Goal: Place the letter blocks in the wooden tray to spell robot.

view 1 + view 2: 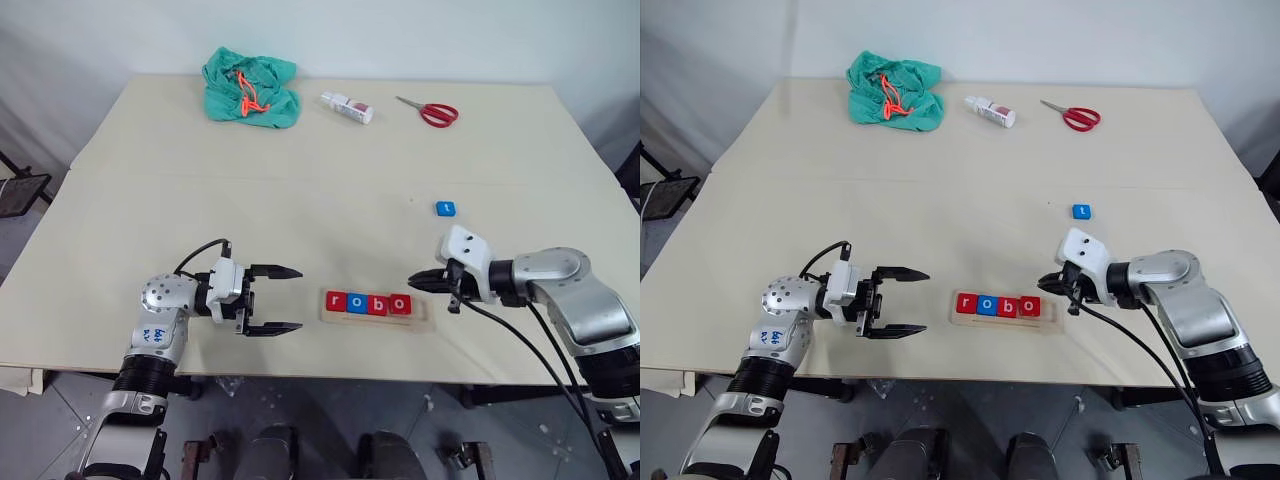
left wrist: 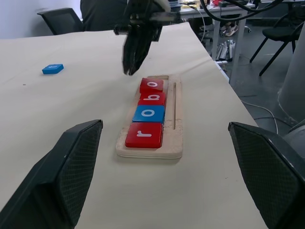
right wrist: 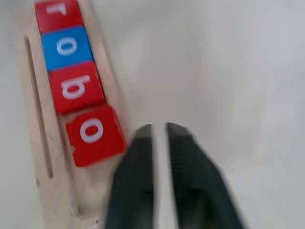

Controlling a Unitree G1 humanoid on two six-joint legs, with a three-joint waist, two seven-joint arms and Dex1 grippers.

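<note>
Right gripper [image 1: 418,282], pinched together and empty, angles down at the tray's [image 1: 377,320] 3 o'clock end. Left gripper [image 1: 290,299] spread, level, empty. Tray holds r-o-b-o; t block [image 1: 445,208] at 1 o'clock.

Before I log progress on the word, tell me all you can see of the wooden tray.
The wooden tray is a long, pale slab with rounded corners and a thin groove along one side. It lies flat near the table's front edge, between the two arms. Four blocks sit in it, spelling r, o, b, o; the last o sits slightly askew. Its end slot is empty.
</note>
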